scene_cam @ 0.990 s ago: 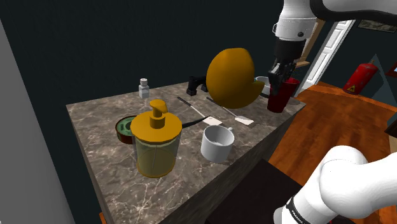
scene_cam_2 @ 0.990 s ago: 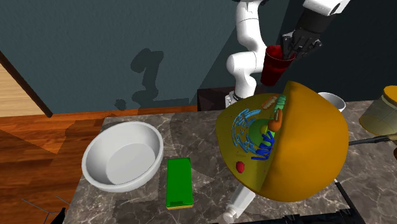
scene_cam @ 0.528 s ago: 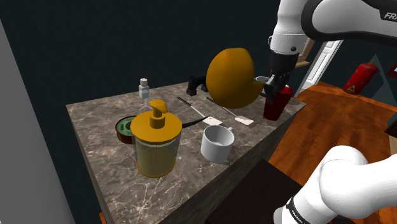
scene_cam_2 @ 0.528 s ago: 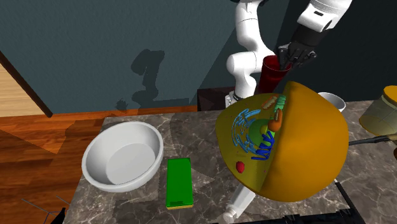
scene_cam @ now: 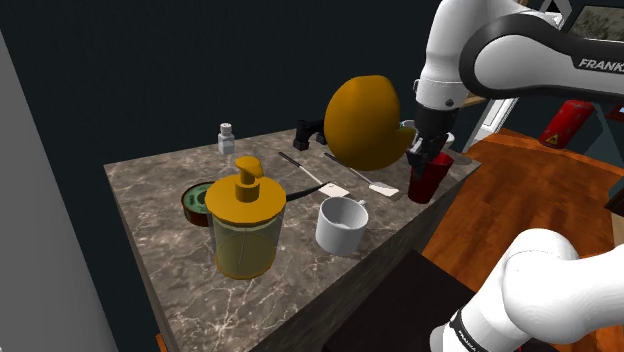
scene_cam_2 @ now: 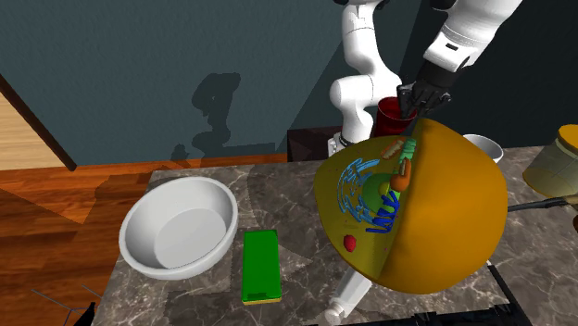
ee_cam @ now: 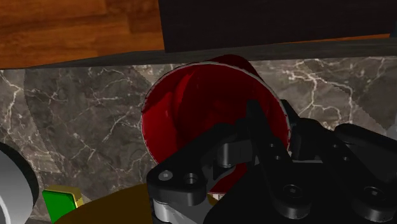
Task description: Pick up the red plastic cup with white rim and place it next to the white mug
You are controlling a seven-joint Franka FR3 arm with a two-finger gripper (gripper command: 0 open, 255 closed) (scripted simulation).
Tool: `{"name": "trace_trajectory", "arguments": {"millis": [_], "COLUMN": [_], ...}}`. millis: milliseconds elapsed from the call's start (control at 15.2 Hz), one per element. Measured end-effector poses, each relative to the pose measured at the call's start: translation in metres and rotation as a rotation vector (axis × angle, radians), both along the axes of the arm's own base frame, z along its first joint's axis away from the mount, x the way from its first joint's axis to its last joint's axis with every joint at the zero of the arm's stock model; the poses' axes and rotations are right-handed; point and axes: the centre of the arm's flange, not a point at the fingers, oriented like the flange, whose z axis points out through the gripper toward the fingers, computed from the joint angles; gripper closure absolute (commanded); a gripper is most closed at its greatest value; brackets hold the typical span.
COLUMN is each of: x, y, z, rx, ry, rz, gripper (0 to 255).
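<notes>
The red cup (scene_cam: 430, 184) hangs upright at the counter's edge, at the shoulder view's right, beside the big yellow half-dome (scene_cam: 367, 122). My gripper (scene_cam: 428, 157) is shut on its rim from above, one finger inside and one outside. In the wrist view the cup (ee_cam: 194, 121) with its thin pale rim sits over the marble with the gripper (ee_cam: 275, 130) clasping its wall. I cannot tell whether its base touches the counter. The white mug (scene_cam: 342, 225) stands nearer the front edge, to the cup's left in the shoulder view. From the second exterior view, the cup (scene_cam_2: 388, 115) and gripper (scene_cam_2: 419, 96) show behind the dome, with the mug (scene_cam_2: 483, 146) to their right.
On the marble counter (scene_cam: 160, 240) stand a yellow soap dispenser (scene_cam: 246, 225), a kiwi-like bowl (scene_cam: 196, 201), a small bottle (scene_cam: 226, 137) and flat utensils (scene_cam: 335, 186). A white bowl (scene_cam_2: 176, 236) and green sponge (scene_cam_2: 260, 266) lie beyond the dome (scene_cam_2: 417, 208). Wooden floor drops off past the edge.
The gripper has carried the red cup downward and toward the shoulder view's left, from above the counter's corner to just over the marble by the dome.
</notes>
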Motion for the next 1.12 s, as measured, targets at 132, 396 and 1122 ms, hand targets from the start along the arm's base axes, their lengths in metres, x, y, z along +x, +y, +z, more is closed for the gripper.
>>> {"name": "trace_trajectory", "arguments": {"millis": [132, 396, 1122], "x": [0.001, -0.001, 0.0], "y": [-0.001, -0.001, -0.001], "z": [-0.01, -0.031, -0.048], "rx": [0.0, 0.0, 0.0], "ry": [0.0, 0.0, 0.0], "rz": [0.0, 0.0, 0.0], "gripper": [255, 255, 0]}}
